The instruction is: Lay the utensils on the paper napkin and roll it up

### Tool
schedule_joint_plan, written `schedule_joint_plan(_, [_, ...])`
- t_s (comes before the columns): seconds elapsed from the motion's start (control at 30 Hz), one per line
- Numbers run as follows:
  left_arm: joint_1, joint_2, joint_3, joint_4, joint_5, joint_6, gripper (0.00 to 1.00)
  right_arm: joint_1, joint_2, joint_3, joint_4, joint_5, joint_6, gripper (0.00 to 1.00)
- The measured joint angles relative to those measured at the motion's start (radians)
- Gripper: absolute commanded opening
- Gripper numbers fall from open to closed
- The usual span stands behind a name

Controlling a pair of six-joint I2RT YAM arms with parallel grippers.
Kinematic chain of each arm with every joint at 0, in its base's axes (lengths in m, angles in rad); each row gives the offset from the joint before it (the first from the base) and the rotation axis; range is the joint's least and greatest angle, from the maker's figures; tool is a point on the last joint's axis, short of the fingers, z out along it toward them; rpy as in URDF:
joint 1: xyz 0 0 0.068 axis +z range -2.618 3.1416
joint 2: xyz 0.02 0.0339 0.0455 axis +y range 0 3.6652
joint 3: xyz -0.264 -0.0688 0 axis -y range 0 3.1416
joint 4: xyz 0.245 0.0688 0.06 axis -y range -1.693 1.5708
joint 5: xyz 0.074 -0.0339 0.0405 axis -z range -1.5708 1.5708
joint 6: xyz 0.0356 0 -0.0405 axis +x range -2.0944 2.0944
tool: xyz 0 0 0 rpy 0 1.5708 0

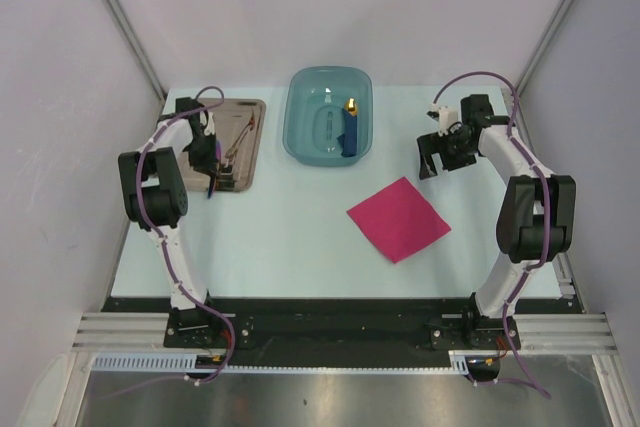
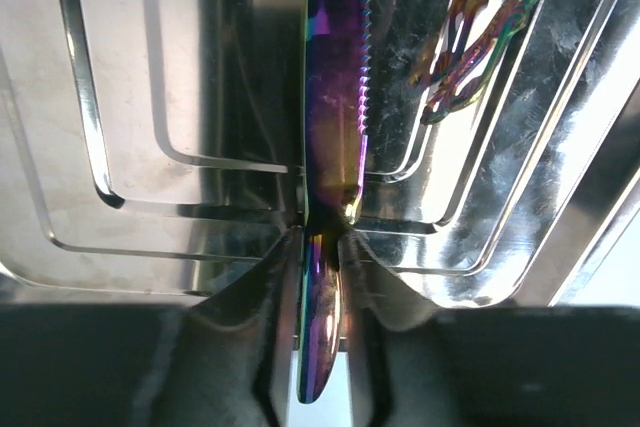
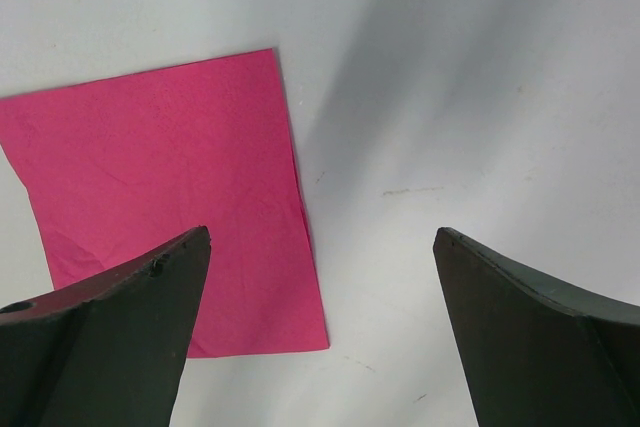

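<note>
Left pincer (image 2: pixel 322 247) hangs over the tray (image 1: pixel 250 112), its fingers either side of a knife (image 2: pixel 335 97); I cannot tell whether it pinches. Right pincer (image 3: pixel 322 237) hovers spread beside the paper napkin (image 1: pixel 398 218), which lies flat and bare on the worktop (image 1: pixel 300 237). Other utensils (image 2: pixel 480 27) lie in the tray; placing and rolling remain.

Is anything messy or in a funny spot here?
Nothing looks spilled or broken. The pink napkin lies turned cornerwise on the table, and a chunky blue thing lies alone in the teal tub.

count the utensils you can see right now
3: a knife between the left gripper's fingers, a second piece lying beside it on the tray, and a gold one sticking out of the blue thing in the tub. The arm may hide more.
</note>
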Motion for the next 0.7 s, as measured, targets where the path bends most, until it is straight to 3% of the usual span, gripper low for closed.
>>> schedule_joint_plan(0.1, [0.0,0.0,0.0,0.005,-0.006,-0.013,0.01,-0.005,0.0,0.0,0.0,0.0,0.0,1.0])
schedule_joint_plan(0.37, [-0.001,-0.06,-0.003,0.002,0.012,-0.071,0.0,-0.034,-0.026,-0.005,0.0,-0.003,0.01,1.0])
schedule_joint_plan(0.53, [-0.045,-0.272,0.0,-0.024,-0.019,-0.149,0.0,-0.092,-0.114,-0.045,0.0,-0.01,0.03,1.0])
schedule_joint_plan(0.7, [-0.208,-0.531,-0.003,-0.019,-0.051,-0.243,0.0,-0.141,-0.26,-0.143,0.002,-0.014,0.035,1.0])
